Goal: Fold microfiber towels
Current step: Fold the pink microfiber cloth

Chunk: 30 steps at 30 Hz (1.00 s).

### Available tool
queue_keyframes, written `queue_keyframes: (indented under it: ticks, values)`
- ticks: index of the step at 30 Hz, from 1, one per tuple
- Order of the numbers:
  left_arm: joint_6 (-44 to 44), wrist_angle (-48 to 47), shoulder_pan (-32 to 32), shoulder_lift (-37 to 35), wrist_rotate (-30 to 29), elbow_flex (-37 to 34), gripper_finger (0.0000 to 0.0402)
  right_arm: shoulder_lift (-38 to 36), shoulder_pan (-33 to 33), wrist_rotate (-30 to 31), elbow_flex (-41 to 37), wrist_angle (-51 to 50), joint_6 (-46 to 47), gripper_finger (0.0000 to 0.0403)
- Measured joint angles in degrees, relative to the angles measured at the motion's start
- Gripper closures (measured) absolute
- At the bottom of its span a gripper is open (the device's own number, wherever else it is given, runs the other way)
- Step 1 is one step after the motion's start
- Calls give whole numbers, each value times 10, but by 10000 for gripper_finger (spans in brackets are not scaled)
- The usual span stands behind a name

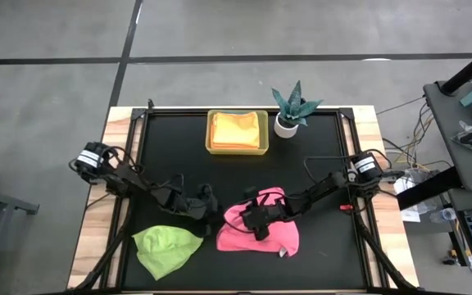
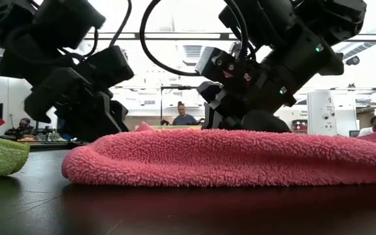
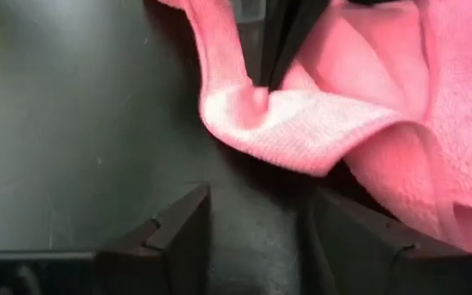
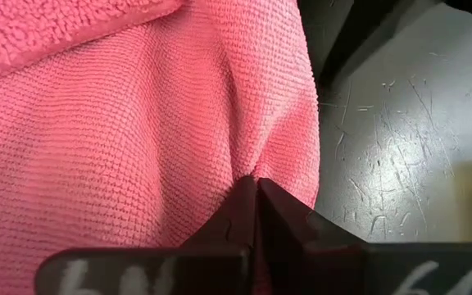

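Pinching a fold of the pink towel (image 1: 262, 231), the right pincer (image 4: 256, 190) has its jaws fully closed on the cloth, near the towel's edge; the left pincer (image 3: 256, 238) sits just beside the towel's edge with its jaws spread apart and nothing between them. Near the pink towel on the black bench (image 1: 318, 164) lies the lime green towel (image 1: 167, 247), crumpled; well beyond the pink towel, orange-yellow towels (image 1: 238, 129) rest in the yellow tray (image 1: 211, 139), just beside a small potted plant (image 1: 291, 109).
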Motion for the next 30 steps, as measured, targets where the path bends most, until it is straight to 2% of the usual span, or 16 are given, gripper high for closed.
queue_keyframes:
  ticks: [4,9,11,13,17,19,21,23,27,30]
  values:
    - [1,30,0,8,1,-1,180,0,0,1,0,2,8,394]
    - [23,66,-5,9,57,-1,183,0,-1,8,0,2,10,394]
    - [27,67,-5,9,50,-1,188,0,-1,8,0,3,11,394]
    - [29,67,-4,8,15,-1,197,0,-1,9,0,4,11,394]
    - [35,69,-4,8,-43,-1,241,0,-1,10,0,4,11,394]
    - [47,70,-4,8,-45,-1,283,0,-1,10,0,5,15,394]
    - [71,69,-7,8,-45,-1,342,0,-1,10,0,6,15,394]
    - [107,69,-8,6,-45,-1,385,0,-1,10,1,6,12,394]
    - [253,41,-9,-18,-75,2,398,-12,-1,11,5,1,9,394]
    - [428,-11,-8,-44,-114,6,400,-36,-1,11,6,-9,12,385]
